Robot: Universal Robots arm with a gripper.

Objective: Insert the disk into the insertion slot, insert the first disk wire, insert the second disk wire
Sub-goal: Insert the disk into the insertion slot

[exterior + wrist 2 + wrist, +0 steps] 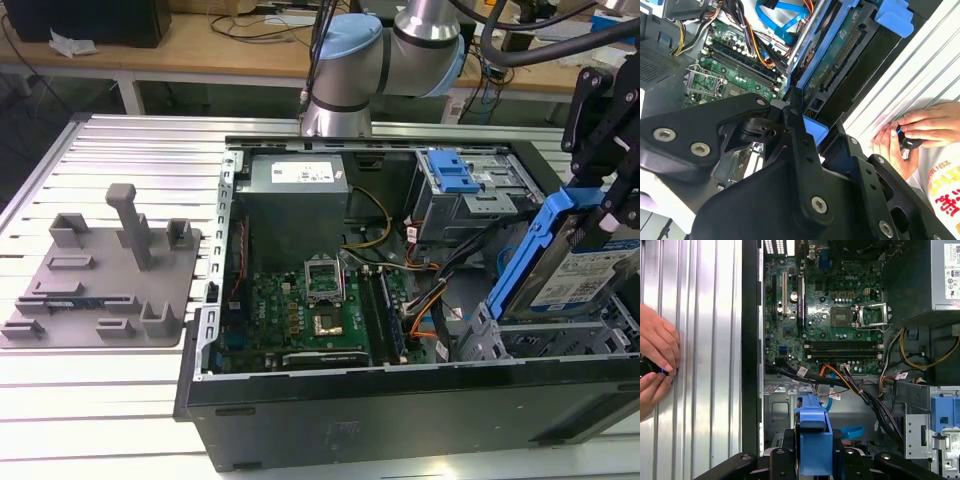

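Note:
My black gripper [603, 215] is shut on the disk [590, 278], a silver drive with a white label in a bright blue carrier frame [530, 262]. The disk hangs tilted, its lower end just above the insertion slot [560, 345], a grey sheet-metal cage at the open case's corner on the exterior view's right. In the first wrist view the blue carrier tab [813, 437] sits between my black fingers [782, 462]. The second wrist view shows the disk's connector edge [840, 57] beyond the gripper. A blue flat cable [850, 432] and orange-and-black wires [850, 385] lie loose beside the slot.
The open computer case [400, 400] lies on a slatted aluminium table [100, 400], with the motherboard [320, 310], power supply [295, 180] and a grey bay with a blue latch [455, 175] inside. A grey fixture plate [100, 280] sits at the exterior view's left. A person's hands [655, 362] rest on the table beside the case.

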